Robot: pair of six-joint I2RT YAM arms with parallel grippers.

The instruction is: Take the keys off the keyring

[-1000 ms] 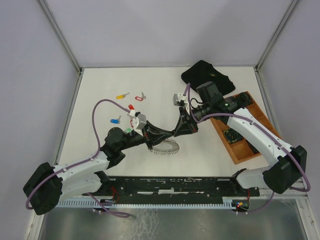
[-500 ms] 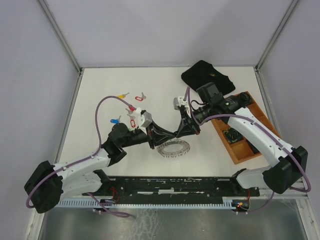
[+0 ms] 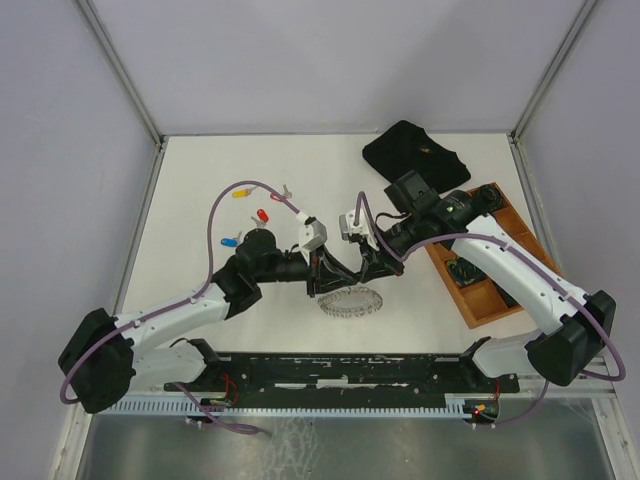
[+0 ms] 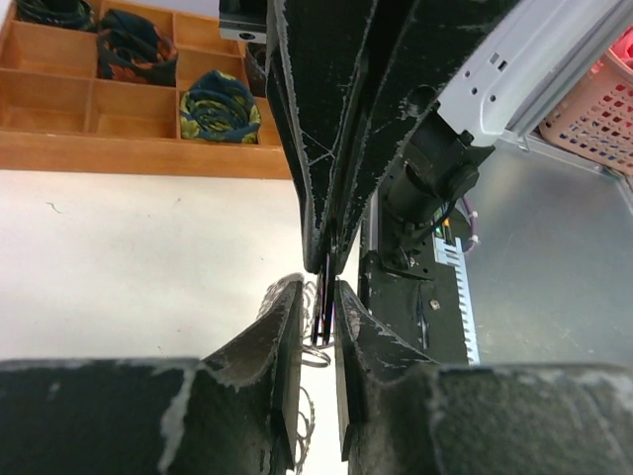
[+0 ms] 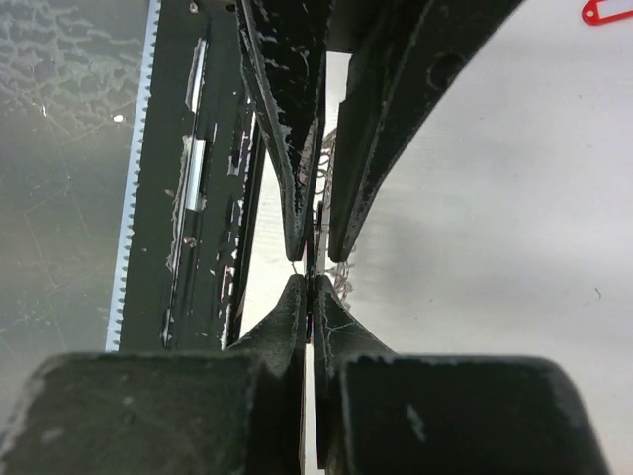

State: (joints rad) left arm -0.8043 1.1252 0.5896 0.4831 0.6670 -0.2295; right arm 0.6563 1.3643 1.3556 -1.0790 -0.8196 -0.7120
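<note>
— Why does the keyring [image 3: 350, 300] hang above the bench [image 3: 190, 170], right under both arms?

— I judge it is so the grip carries its weight while the fingers work on one piece of its fringe. Just above it the two end effectors meet tip to tip. The right end effector [image 5: 309, 289] is pinched closed on a thin dark piece [image 4: 323, 302] seen edge-on. It may be a key on the ring, but I cannot be sure.

— And the left?

— The left end effector [image 4: 318, 297] brackets that same piece, its fingers a sliver apart. I cannot tell whether they press on it. Opposed grips like this would let one side steady the piece while the other works it round the coil.

— The loose ones farther off?

— A blue-headed key [image 3: 230, 241], a red-headed key [image 3: 262, 216] and a yellow-headed key [image 3: 240, 193] lie apart on the far left, well away from the ring, likely already freed. On the right, a wooden tray [image 4: 129, 158] holds dark coiled items [image 4: 220, 104] in its compartments. A black cloth [image 3: 415, 150] lies beyond.

— Any writing?

— None legible: no brand, no label.
</note>
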